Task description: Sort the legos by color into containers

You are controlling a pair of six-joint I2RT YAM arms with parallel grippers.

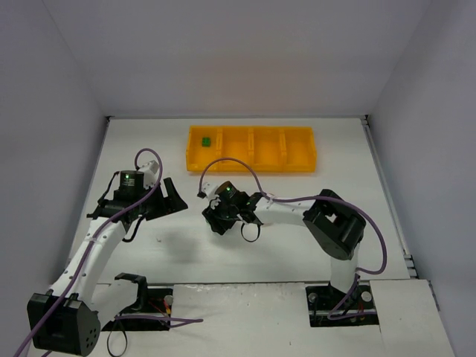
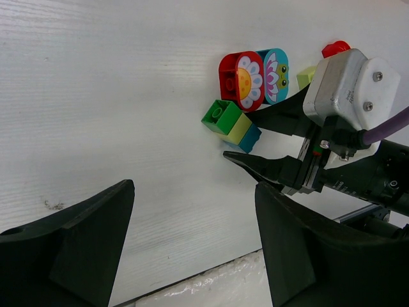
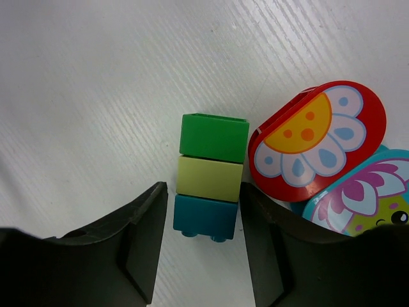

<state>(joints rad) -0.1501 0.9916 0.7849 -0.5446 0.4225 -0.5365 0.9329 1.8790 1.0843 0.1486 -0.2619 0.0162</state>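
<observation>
As the green-lime-teal lego stack points straight out from the right jaws, only its teal end sits between them, unclenched; left jaws released, farther off

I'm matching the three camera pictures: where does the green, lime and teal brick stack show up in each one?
Left wrist: the brick stack lies right of centre, at the fingertips of the right gripper.
Right wrist: the stack is at centre, its teal end between the fingers.
Top external: not visible; the right gripper covers that spot.
Shared landmark: the red flower piece beside the stack, in both wrist views.
</observation>
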